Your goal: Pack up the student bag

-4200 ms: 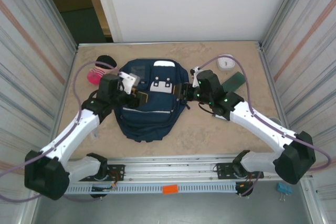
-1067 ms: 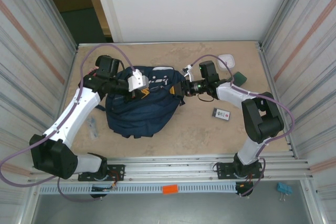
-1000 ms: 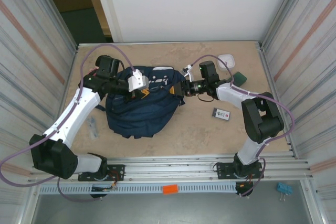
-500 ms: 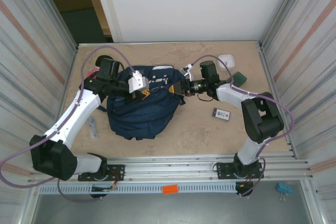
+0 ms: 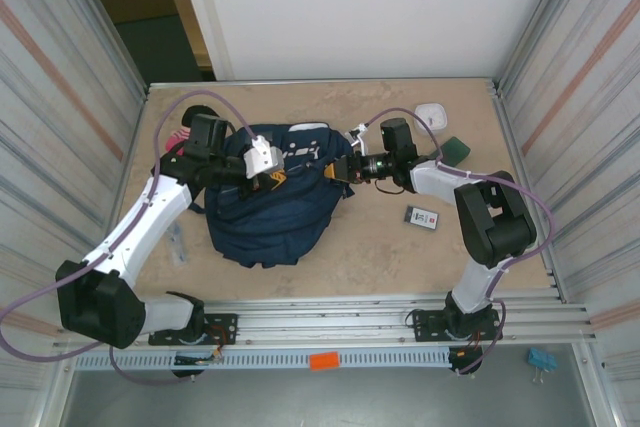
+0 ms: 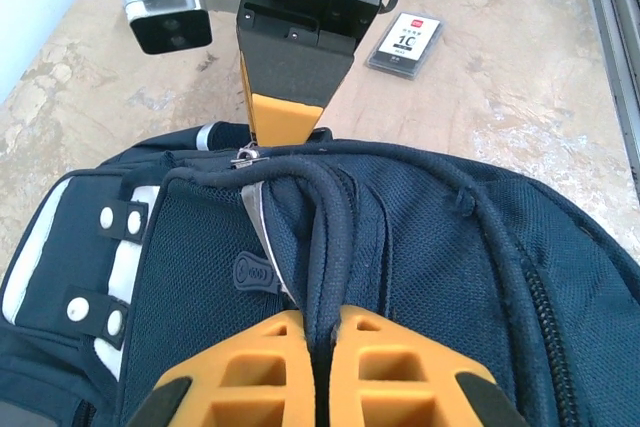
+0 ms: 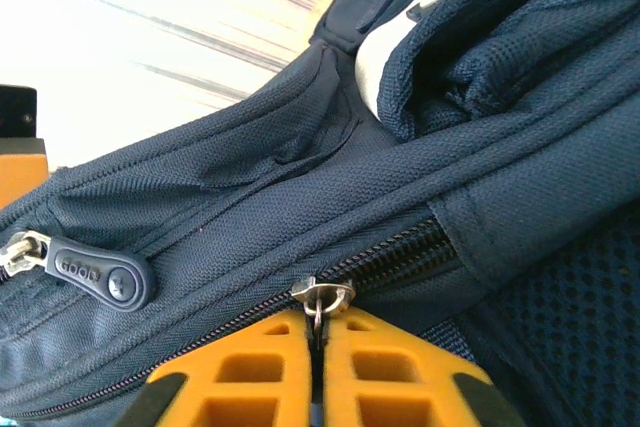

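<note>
Two grippers meet at the top end of the student bag [image 5: 270,212], which lies on the table [image 5: 380,257] left of centre, between the arms. The left gripper [image 5: 270,171] reaches over the bag from the left. In its wrist view the orange fingers [image 6: 260,357] are pressed together on the dark piped fabric edge at the bag's top, with nothing between them but the fabric.

The right gripper [image 5: 340,169] comes in from the right, at the bag's right edge. Its own orange fingers [image 7: 250,362] are closed tight on the metal zip pull [image 7: 322,297] of one zip. A rubber pull tab [image 7: 95,272] hangs on another zip just to the left. Seen from the left wrist, the right gripper touches the bag's far edge beside that metal pull.

A card pack [image 5: 422,217] lies flat on the table to the right of the bag, near the right arm and apart from the bag. A white tub [image 5: 432,114] stands at the far right, with a dark green object [image 5: 455,149] just near of it. A small grey item [image 5: 176,242], too small to make out, lies left of the bag.
</note>
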### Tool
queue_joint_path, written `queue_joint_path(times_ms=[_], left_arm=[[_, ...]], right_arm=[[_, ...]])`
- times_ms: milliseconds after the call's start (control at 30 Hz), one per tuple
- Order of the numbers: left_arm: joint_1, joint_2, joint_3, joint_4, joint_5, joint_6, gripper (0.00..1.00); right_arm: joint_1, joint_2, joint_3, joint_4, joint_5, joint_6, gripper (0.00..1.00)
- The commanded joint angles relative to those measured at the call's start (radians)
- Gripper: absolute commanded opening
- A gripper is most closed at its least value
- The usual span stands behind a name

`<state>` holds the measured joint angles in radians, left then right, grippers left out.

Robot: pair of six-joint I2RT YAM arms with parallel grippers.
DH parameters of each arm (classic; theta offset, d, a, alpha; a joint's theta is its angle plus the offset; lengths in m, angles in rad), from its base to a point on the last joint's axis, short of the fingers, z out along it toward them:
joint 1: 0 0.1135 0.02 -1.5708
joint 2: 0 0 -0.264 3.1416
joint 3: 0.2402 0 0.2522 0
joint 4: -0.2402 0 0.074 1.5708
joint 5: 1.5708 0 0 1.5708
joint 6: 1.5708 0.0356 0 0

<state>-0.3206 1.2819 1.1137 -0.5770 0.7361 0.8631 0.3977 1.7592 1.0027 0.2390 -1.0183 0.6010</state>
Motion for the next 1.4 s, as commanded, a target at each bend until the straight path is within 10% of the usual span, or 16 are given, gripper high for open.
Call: queue_joint_path(times_ms=[0,333,733,1000,1367], left_arm=[[0.004,-0.047,-0.008,0.116,-0.012,-0.021,0.0],[-0.045,0.009,0.004,0.085,-0.353,-0.076,0.0],[-0.057,0.013,-0.035,0.203,-0.367,-0.187,0.0],[-0.067,-0.017,-0.072,0.271,-0.269,-0.234,0.0],[-0.093,-0.001,-0.088,0.303,-0.391,-0.336,0.0]], right_arm=[[0.001,-0.033,-0.012,0.002,0.002,0.003,0.0],[0.049,-0.149,0.034,-0.276,0.117,-0.14,0.0],[0.168,-0.233,0.016,-0.287,0.213,-0.092,0.01],[0.168,-0.23,-0.059,-0.106,0.276,0.032,0.26],[0.165,-0.294,-0.033,-0.271,0.402,-0.043,0.0]])
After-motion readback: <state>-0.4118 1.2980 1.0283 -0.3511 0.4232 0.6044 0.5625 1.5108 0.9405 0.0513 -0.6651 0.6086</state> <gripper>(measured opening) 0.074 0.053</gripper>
